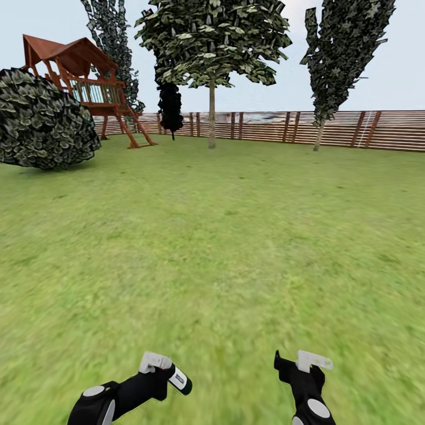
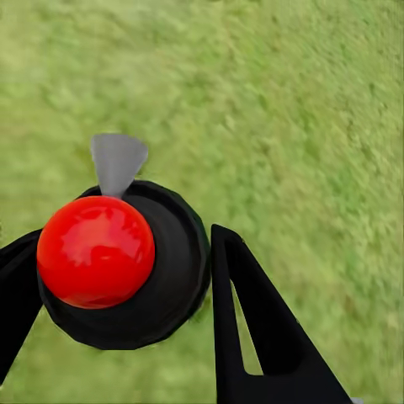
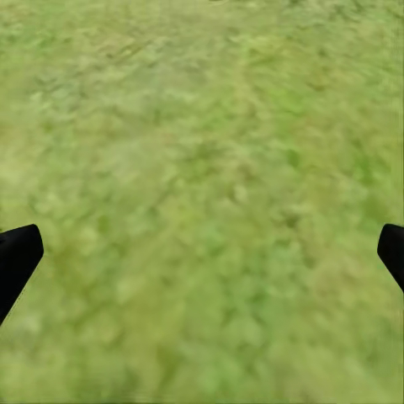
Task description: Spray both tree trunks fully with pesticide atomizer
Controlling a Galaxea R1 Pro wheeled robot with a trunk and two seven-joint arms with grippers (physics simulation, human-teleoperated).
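Holding the pesticide atomizer (image 1: 179,379), the left gripper (image 1: 160,370) sits low at the head view's bottom edge, its jaws clenched on the bottle, whose dark body with pale label stripe juts out toward the right gripper (image 1: 295,363). In the left wrist view the atomizer (image 2: 118,261) appears end-on between the two black fingers (image 2: 252,320): a round dark body with a glossy red cap facing the camera and a grey wedge-shaped tab behind it, grass beyond.

The right gripper's jaws are released and carry nothing; the right wrist view shows its two black fingertips (image 3: 17,257) at opposite edges, well apart, over bare lawn (image 3: 202,202).

Count, head view: one atomizer; two grippers; three tall trees near the fence, namely a broad-crowned tree (image 1: 211,112) with a straight pale trunk at centre, a slimmer leaning tree (image 1: 339,65) to its right, and another (image 1: 112,35) behind the playhouse (image 1: 82,77). One round dark bush (image 1: 44,121) stands at far left; one narrow dark shrub (image 1: 170,106) stands beside the central trunk. One slatted wooden fence (image 1: 354,128) closes the far side.

Both grippers are well apart from every tree. Whether any white specks lie on the trunks cannot be told at this range.
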